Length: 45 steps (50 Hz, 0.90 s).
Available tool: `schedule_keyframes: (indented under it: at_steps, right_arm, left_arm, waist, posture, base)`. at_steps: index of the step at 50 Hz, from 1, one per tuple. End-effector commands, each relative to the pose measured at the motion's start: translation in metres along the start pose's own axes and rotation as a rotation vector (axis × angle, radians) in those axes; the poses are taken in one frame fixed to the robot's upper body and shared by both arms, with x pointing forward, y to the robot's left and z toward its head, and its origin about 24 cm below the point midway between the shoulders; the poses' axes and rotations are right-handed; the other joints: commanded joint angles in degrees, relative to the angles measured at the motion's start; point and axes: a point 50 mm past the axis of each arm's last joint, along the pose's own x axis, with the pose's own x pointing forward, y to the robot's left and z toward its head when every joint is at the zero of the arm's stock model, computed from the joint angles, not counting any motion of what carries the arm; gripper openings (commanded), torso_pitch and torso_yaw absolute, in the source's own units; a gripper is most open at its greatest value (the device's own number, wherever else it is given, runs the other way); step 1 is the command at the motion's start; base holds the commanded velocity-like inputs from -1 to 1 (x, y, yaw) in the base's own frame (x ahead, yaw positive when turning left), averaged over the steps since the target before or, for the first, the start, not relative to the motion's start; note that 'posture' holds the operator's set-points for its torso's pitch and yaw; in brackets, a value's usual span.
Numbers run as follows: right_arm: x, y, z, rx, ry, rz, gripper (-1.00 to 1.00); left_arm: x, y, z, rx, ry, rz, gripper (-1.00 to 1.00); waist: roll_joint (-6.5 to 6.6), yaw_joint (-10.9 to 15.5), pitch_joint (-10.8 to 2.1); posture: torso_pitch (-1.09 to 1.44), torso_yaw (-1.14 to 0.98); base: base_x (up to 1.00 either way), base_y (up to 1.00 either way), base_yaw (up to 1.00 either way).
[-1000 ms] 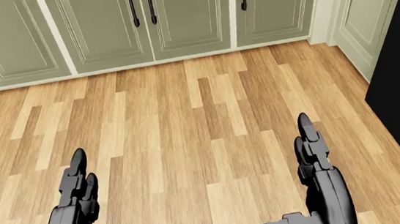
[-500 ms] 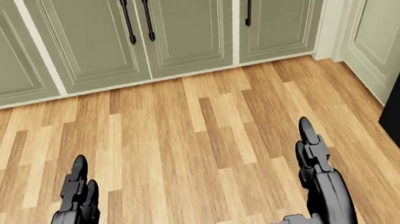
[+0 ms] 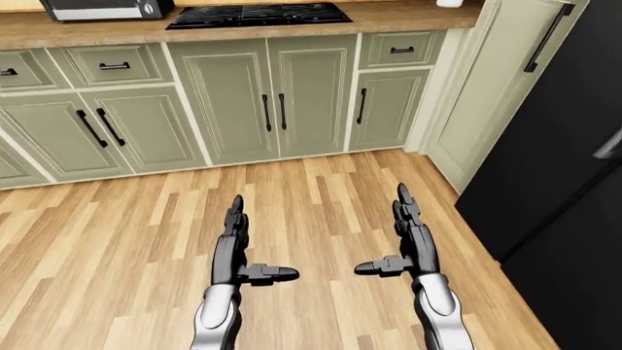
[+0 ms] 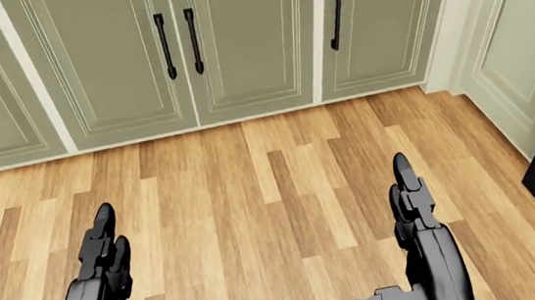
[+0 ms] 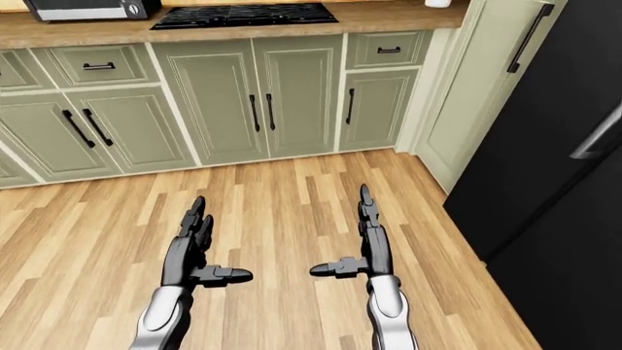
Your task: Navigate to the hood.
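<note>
The hood does not show in any view. A black cooktop [image 3: 257,14] lies in the wooden counter [image 3: 87,29] at the top of the left-eye view. My left hand [image 3: 233,244] and my right hand [image 3: 408,237] are held out over the wood floor, fingers straight and thumbs turned inward. Both are open and empty. They also show at the bottom of the head view, left hand [image 4: 102,266] and right hand [image 4: 417,217].
Green cabinets with black handles [image 3: 272,102] run under the counter. A toaster oven [image 3: 97,8] stands on the counter at top left. A tall green panel [image 3: 486,87] and a black fridge [image 3: 574,153] stand at the right. Wood floor [image 3: 117,219] lies between me and the cabinets.
The whole head view has shifted: the cabinets have come lower and nearer in the picture, so the camera has moved toward them. The hands keep the same pose.
</note>
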Motion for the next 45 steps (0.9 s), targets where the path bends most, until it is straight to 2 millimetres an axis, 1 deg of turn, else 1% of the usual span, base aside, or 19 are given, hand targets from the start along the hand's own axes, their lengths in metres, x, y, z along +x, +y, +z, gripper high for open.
schedule_keyframes:
  at_steps: [1, 4, 8, 11, 13, 14, 15, 17, 23, 27, 30, 31, 33, 34, 36, 39, 42, 44, 45]
  right_arm:
    - [0.0055, 0.0018, 0.0174, -0.001, -0.088, 0.004, 1.0]
    - [0.0063, 0.0014, 0.0168, 0.001, -0.088, 0.003, 1.0]
    - [0.0056, 0.0012, 0.0182, 0.003, -0.087, 0.001, 1.0]
    - [0.0059, 0.0013, 0.0176, 0.004, -0.088, 0.001, 1.0]
    - [0.006, 0.0013, 0.0167, 0.003, -0.088, 0.002, 1.0]
    - [0.0058, 0.0014, 0.0166, 0.002, -0.088, 0.003, 1.0]
    - [0.0061, 0.0014, 0.0164, 0.002, -0.088, 0.003, 1.0]
    - [0.0062, 0.0013, 0.0165, 0.003, -0.089, 0.003, 1.0]
    - [0.0064, 0.0011, 0.0157, 0.002, -0.089, 0.004, 1.0]
    - [0.0057, 0.0015, 0.0168, 0.001, -0.088, 0.005, 1.0]
    - [0.006, 0.0014, 0.0163, -0.001, -0.088, 0.005, 1.0]
    - [0.0057, 0.0016, 0.0164, -0.002, -0.088, 0.005, 1.0]
    - [0.0057, 0.0016, 0.0163, -0.003, -0.087, 0.005, 1.0]
    - [0.0058, 0.0016, 0.0161, -0.003, -0.087, 0.004, 1.0]
    - [0.006, 0.0015, 0.0161, -0.003, -0.086, 0.004, 1.0]
    - [0.0064, 0.0013, 0.0154, -0.002, -0.086, 0.004, 1.0]
    - [0.0057, 0.0014, 0.0166, -0.002, -0.087, 0.003, 1.0]
    - [0.0063, 0.0013, 0.016, -0.001, -0.087, 0.003, 1.0]
    - [0.0062, 0.0013, 0.0161, -0.001, -0.087, 0.003, 1.0]
  left_arm:
    - [0.0029, 0.0019, 0.0183, 0.009, -0.092, 0.002, 1.0]
    - [0.0029, 0.0019, 0.0183, 0.009, -0.092, 0.002, 1.0]
    - [0.0029, 0.0019, 0.0183, 0.009, -0.092, 0.002, 1.0]
    - [0.0029, 0.0019, 0.0183, 0.009, -0.092, 0.002, 1.0]
    - [0.0029, 0.0019, 0.0183, 0.009, -0.092, 0.002, 1.0]
    - [0.0029, 0.0019, 0.0183, 0.009, -0.092, 0.002, 1.0]
    - [0.0029, 0.0019, 0.0183, 0.009, -0.092, 0.002, 1.0]
    - [0.0029, 0.0019, 0.0183, 0.009, -0.092, 0.002, 1.0]
    - [0.0029, 0.0019, 0.0183, 0.009, -0.092, 0.002, 1.0]
    - [0.0029, 0.0019, 0.0183, 0.009, -0.092, 0.002, 1.0]
    - [0.0029, 0.0019, 0.0183, 0.009, -0.092, 0.002, 1.0]
    - [0.0029, 0.0019, 0.0183, 0.009, -0.092, 0.002, 1.0]
    - [0.0029, 0.0019, 0.0183, 0.009, -0.092, 0.002, 1.0]
    - [0.0029, 0.0019, 0.0183, 0.009, -0.092, 0.002, 1.0]
    - [0.0029, 0.0019, 0.0183, 0.009, -0.092, 0.002, 1.0]
    - [0.0029, 0.0019, 0.0183, 0.009, -0.092, 0.002, 1.0]
    - [0.0029, 0.0019, 0.0183, 0.009, -0.092, 0.002, 1.0]
    - [0.0029, 0.0019, 0.0183, 0.009, -0.092, 0.002, 1.0]
    - [0.0029, 0.0019, 0.0183, 0.009, -0.092, 0.002, 1.0]
  waist:
    - [-1.01, 0.12, -0.63]
    - [-0.71, -0.52, -1.15]
    - [1.25, -0.93, -0.53]
    - [4.19, -1.29, -0.65]
    - [8.1, -1.11, -1.88]
    - [5.93, -0.44, -1.44]
    - [6.76, -0.5, -0.82]
    - [6.23, 0.28, -0.64]
    - [3.14, 0.75, -0.52]
    - [1.92, 0.82, -1.33]
    - [-1.23, 0.86, -2.0]
    - [1.21, 0.43, -1.4]
    - [-0.33, 0.14, -0.51]
    - [-0.26, -0.35, -0.82]
    - [0.28, -0.45, -1.12]
    - [1.92, -0.67, -0.42]
    - [4.37, -0.89, -0.49]
    - [7.54, -0.84, -1.58]
    - [5.7, -0.38, -1.41]
  posture:
    - [0.0, 0.0]
    - [0.0, 0.0]
    - [0.0, 0.0]
    - [0.0, 0.0]
    - [0.0, 0.0]
    - [0.0, 0.0]
    - [0.0, 0.0]
    - [0.0, 0.0]
    - [0.0, 0.0]
    - [0.0, 0.0]
    - [0.0, 0.0]
    - [0.0, 0.0]
    - [0.0, 0.0]
    - [0.0, 0.0]
    - [0.0, 0.0]
    - [0.0, 0.0]
    - [0.0, 0.0]
    - [0.0, 0.0]
    - [0.0, 0.0]
  base:
    - [0.25, 0.2, 0.0]
    - [0.25, 0.2, 0.0]
    - [0.25, 0.2, 0.0]
    - [0.24, 0.19, 0.0]
    - [0.23, 0.19, 0.0]
    - [0.23, 0.19, 0.0]
    - [0.23, 0.2, 0.0]
    - [0.24, 0.19, 0.0]
    - [0.23, 0.17, 0.0]
    - [0.19, 0.02, 0.0]
    - [0.18, 0.0, 0.0]
    - [0.17, 0.0, 0.0]
    - [0.18, 0.0, 0.0]
    - [0.18, 0.0, 0.0]
    - [0.18, 0.0, 0.0]
    - [0.18, 0.01, 0.0]
    - [0.18, 0.06, 0.0]
    - [0.18, 0.07, 0.0]
    - [0.19, 0.08, 0.0]
